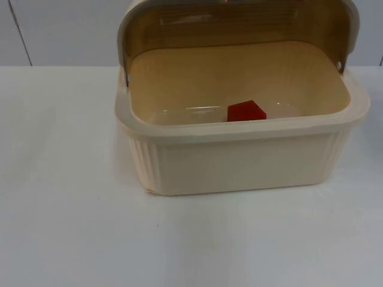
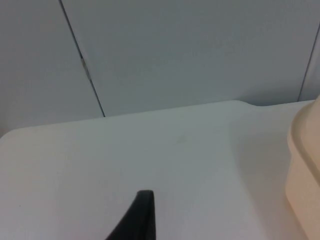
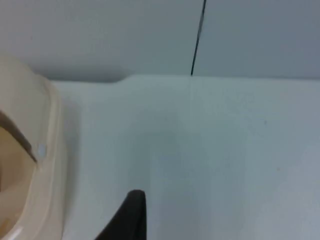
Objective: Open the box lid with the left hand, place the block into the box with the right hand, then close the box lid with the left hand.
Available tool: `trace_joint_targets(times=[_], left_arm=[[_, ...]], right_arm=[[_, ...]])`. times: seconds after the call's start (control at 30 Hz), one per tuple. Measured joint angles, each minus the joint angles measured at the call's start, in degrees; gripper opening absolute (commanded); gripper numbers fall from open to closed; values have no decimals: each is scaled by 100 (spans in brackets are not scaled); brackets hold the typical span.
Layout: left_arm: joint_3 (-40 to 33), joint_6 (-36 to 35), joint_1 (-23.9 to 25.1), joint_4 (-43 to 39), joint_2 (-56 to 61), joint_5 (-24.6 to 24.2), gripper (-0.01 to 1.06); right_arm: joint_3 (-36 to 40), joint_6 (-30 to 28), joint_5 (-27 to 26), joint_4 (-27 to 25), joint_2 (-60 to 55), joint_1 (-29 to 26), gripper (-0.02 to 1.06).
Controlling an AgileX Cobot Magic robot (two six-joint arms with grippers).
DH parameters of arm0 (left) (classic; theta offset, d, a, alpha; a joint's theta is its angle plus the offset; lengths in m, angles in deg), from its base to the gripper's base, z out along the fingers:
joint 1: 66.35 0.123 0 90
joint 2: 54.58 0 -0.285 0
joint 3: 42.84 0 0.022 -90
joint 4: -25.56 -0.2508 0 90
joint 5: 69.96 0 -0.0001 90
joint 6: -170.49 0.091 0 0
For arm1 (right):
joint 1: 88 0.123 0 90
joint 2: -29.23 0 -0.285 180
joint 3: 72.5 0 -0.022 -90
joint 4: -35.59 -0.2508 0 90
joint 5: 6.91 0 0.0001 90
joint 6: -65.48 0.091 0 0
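block (image 1: 246,111) already inside box (image 1: 239,158), lid (image 1: 239,24) up and left to close; finger spread on both grippers impossible to tell.

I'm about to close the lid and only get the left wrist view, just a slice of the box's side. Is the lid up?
Observer: Yes, in the top view the lid stands raised behind the open box.
Operator: My left gripper is over the table beside the box. Is the block in?
Observer: The red block lies on the box floor, near the front wall.
Operator: And the right gripper?
Observer: The right gripper is over the table on the box's other side.
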Motion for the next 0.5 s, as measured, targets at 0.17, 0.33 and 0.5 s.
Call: trace_joint_targets(times=[0.17,0.33,0.5], left_arm=[[0,0,0,11,0,22,104],[0,0,0,47,0,-34,104],[40,0,-123,45,-10,-96,104]], right_arm=[[398,101,-120,64,0,0,104],[805,159,-602,88,25,0,104],[913,226,-968,88,65,0,104]])
